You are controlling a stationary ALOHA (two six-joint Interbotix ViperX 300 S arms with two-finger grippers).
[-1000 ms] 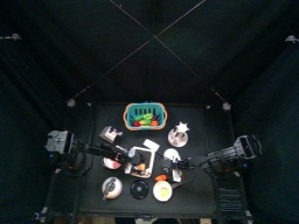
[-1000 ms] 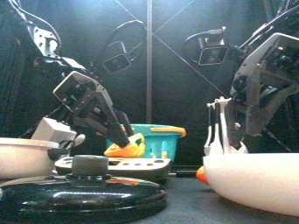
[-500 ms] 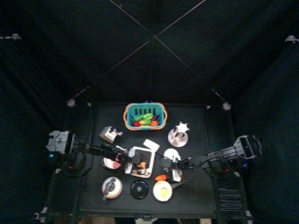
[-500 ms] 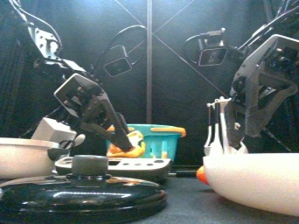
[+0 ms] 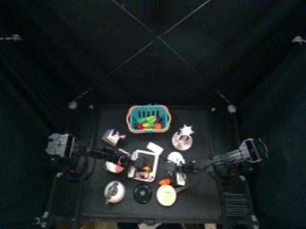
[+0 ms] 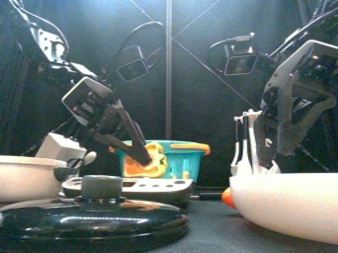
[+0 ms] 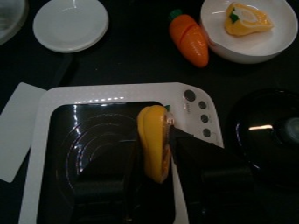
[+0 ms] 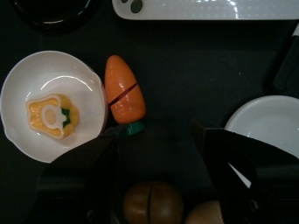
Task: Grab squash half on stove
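Left end effector [image 7: 149, 188] tilted down, straddling squash half [image 7: 153, 142] (on stove [image 7: 70, 131])

A carrot [image 8: 124, 89] lies on the bench [image 8: 211, 70] beside a white bowl [image 8: 24, 87] holding a yellow toy [image 8: 52, 117]. A green basket [image 5: 148, 115] sits farther back.

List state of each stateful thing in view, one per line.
squash half: standing on edge on the stove, between the left jaws
stove: flat on table
left gripper: jaws astride the squash half
right gripper: open, empty
carrot: lying on table
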